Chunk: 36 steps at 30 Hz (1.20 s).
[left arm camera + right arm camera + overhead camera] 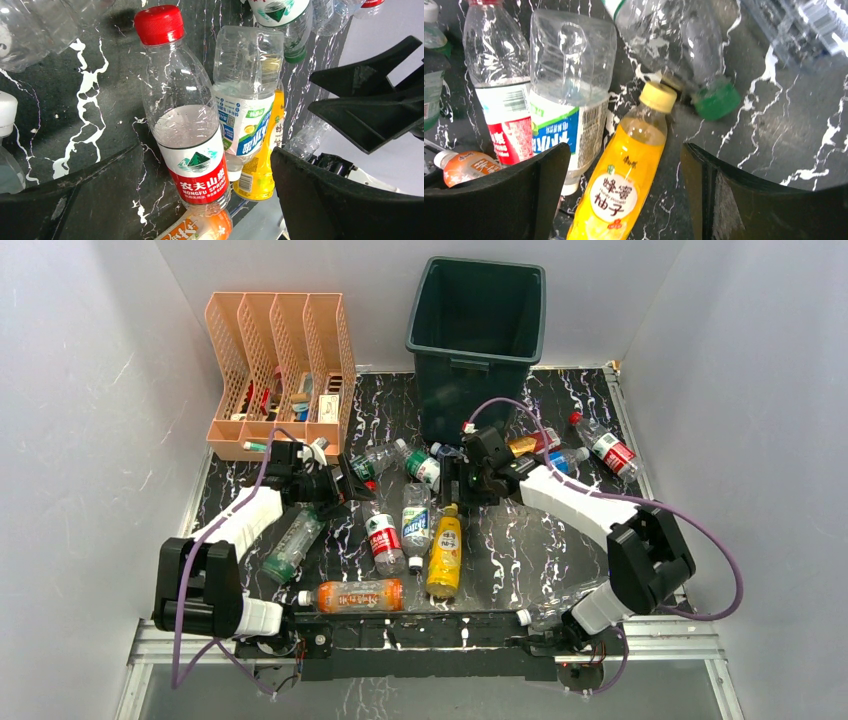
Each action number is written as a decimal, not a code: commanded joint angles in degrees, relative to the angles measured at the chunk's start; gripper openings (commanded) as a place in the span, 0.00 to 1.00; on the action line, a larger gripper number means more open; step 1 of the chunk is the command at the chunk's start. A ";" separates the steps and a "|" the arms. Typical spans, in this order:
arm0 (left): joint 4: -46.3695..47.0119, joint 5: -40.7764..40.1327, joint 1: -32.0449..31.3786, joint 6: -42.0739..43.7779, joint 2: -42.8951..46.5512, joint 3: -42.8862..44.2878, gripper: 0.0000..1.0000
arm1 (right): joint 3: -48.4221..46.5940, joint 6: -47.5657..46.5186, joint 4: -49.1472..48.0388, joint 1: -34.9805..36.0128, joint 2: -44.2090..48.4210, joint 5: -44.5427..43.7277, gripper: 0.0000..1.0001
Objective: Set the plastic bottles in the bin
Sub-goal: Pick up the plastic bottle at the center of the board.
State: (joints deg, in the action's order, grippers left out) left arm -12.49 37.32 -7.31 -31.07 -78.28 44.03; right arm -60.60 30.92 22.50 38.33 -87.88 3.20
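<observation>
Several plastic bottles lie on the black marbled mat in front of the dark green bin (pixel 475 330). My left gripper (pixel 347 485) hangs open over a clear red-capped, red-labelled bottle (pixel 185 125), which lies between its fingers (pixel 340 200) untouched. My right gripper (pixel 452 488) is open above a yellow juice bottle (pixel 624 180); there is a gap on both sides between the bottle and the fingers (pixel 524 190). A blue-labelled clear bottle (pixel 569 100) lies beside the yellow one, and an orange bottle (pixel 355 595) lies near the front edge.
A peach slotted file organizer (pixel 280 370) stands at the back left. More bottles (pixel 290 545) lie at the right by the wall (pixel 605 450) and under the left arm. Grey walls close in both sides.
</observation>
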 commanded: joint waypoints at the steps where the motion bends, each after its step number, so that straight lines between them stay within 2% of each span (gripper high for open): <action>1: -1.94 0.80 -0.25 0.81 2.17 2.00 0.98 | 0.56 4.73 4.74 2.35 3.18 -1.54 0.92; 18: -2.23 0.74 -0.25 0.84 3.40 1.57 0.98 | 4.65 12.43 6.98 10.15 2.18 -0.07 0.87; 33: -1.62 0.83 -0.25 0.79 3.35 1.01 0.98 | 6.00 11.99 5.46 11.24 -3.37 0.99 0.81; 36: -1.42 0.87 -0.25 0.70 3.27 0.87 0.98 | 6.27 11.67 5.47 11.32 -3.93 1.03 0.76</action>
State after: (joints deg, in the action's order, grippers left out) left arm -13.69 37.26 -7.31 -30.65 -76.62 44.05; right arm -55.24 42.74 28.27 49.25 -90.76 4.58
